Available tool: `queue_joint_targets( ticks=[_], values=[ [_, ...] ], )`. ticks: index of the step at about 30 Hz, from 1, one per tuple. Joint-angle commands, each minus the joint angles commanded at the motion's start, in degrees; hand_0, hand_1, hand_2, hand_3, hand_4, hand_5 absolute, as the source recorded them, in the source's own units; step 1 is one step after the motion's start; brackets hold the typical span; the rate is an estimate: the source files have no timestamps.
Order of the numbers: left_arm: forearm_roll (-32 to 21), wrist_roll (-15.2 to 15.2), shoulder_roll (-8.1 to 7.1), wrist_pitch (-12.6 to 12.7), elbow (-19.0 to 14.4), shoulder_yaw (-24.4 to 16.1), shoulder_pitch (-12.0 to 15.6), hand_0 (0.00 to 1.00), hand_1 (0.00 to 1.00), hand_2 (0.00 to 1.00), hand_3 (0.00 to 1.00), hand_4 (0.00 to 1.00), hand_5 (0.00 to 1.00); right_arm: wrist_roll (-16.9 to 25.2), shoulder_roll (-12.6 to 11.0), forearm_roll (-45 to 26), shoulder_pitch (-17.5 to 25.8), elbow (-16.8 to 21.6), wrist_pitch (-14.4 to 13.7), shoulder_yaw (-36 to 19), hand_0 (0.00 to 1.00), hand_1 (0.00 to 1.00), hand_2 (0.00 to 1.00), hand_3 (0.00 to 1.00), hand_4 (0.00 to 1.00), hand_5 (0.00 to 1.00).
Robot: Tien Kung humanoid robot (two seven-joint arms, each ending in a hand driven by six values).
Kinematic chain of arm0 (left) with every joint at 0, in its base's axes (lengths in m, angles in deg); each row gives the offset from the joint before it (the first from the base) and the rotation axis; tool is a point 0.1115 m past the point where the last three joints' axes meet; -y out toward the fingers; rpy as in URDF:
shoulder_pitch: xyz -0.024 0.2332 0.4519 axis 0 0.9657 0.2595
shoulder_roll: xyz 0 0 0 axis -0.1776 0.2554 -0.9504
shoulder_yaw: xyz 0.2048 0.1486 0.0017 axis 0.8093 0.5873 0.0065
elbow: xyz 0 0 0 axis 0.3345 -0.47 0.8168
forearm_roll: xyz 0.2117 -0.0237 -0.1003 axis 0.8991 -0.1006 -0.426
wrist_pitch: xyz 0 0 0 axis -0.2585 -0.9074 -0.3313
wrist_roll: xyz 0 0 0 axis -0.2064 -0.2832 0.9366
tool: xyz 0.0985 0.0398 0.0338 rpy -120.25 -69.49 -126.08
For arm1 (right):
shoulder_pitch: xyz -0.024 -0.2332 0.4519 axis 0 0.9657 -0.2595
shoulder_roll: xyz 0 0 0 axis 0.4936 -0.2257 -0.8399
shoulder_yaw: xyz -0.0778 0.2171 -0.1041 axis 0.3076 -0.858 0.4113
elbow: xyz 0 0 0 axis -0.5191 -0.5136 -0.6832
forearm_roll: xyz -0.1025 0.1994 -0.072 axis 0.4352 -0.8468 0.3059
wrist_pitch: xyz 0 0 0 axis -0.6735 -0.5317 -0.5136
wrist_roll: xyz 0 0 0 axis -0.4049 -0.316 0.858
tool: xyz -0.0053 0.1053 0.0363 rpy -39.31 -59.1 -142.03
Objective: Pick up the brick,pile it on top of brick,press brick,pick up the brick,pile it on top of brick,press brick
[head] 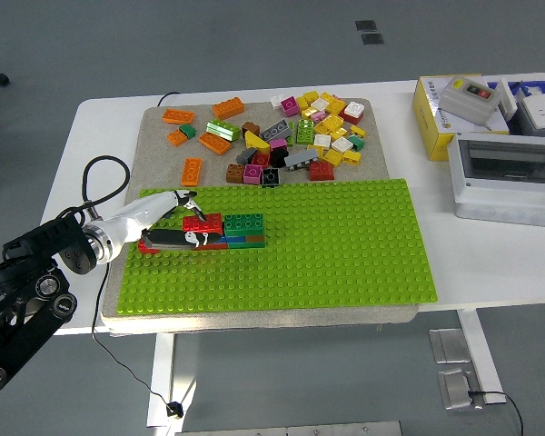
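I judge I'm mid-task: my left hand [174, 227], fingers extended flat, rests against the small red-and-green brick stack [229, 231] on the green studded baseplate [345, 245], more stacking ahead.

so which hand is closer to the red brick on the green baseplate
Left. The left hand reaches over the green baseplate, fingers right at the red brick in the small stack. The right hand is out of view.

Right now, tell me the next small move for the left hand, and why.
Probably press straight down. The left hand lies over the red brick at the left end of the small brick stack on the green baseplate, fingers on it, so seating it seems next.
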Motion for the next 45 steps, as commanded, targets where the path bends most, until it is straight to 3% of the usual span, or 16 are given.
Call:
queue_joint_targets(
  ticks=[8,28,36,45],
  values=[
    [-0.5,-1.34,1.39,0.49,3.49,0.76,-0.04,0.998,0.998,0.983,0.658,0.908,0.751,0.04,0.13,-0.08,0.09,0.0,0.04,0.07,0.7,0.638,0.582,0.754,0.596,0.998],
    [-1.03,-2.46,2.6,1.16,6.24,0.27,-0.03,0.998,0.994,0.984,0.657,0.901,0.745,0.15,0.09,0.14,0.12,0.0,0.22,0.03,0.7,0.638,0.582,0.753,0.598,0.998],
    [-2.43,-3.7,2.33,1.6,5.24,-0.01,-0.18,0.998,0.992,0.983,0.654,0.898,0.742,0.05,0.07,0.12,0.02,0.0,0.2,0.05,0.7,0.639,0.582,0.753,0.598,0.998],
    [-4.92,-4.43,0.69,1.58,0.39,-1.73,-0.32,0.998,0.985,0.97,0.629,0.9,0.738,-0.21,0.01,0.47,-0.13,0.0,0.22,-0.27,0.699,0.638,0.586,0.752,0.599,0.998]
  ],
)
